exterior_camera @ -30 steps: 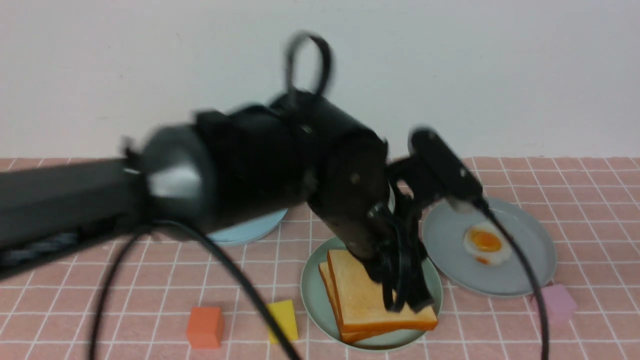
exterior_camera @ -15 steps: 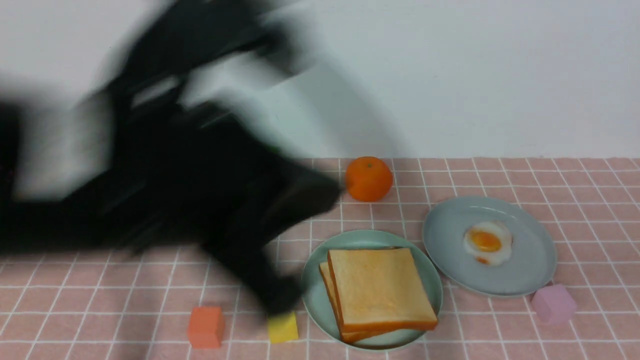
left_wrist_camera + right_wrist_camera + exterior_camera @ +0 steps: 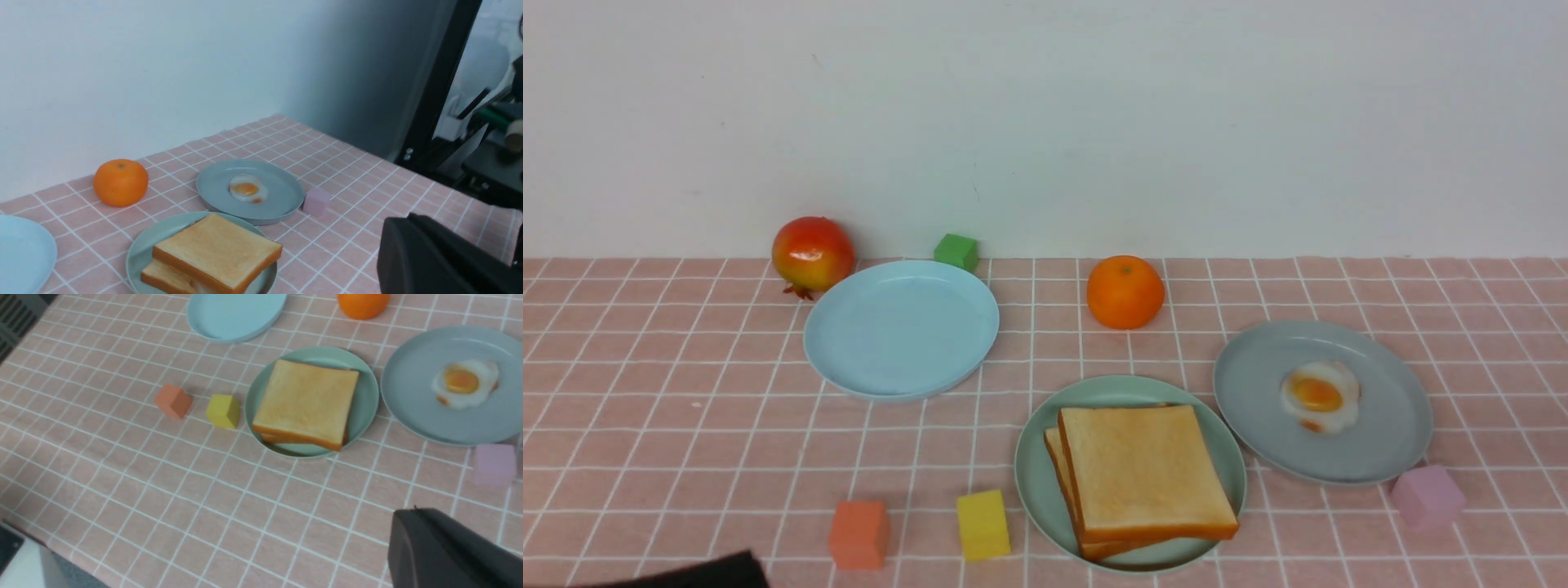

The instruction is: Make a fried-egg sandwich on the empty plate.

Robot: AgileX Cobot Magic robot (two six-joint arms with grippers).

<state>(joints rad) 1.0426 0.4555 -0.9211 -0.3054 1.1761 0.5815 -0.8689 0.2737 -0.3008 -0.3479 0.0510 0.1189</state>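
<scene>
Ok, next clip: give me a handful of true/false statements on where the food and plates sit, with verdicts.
1. Two toast slices are stacked on the mint-green plate. True.
2. The small fried egg lies on the light blue plate. False: it lies on the grey plate; the light blue plate holds nothing.
3. The orange sits on a plate. False: it rests on the pink checked cloth, behind the mint-green plate.
4. The pink cube sits beside the grey plate's near rim. True.
5. The yellow cube rests on top of the toast stack. False: it stands on the cloth, left of the mint-green plate, next to the orange cube.
</scene>
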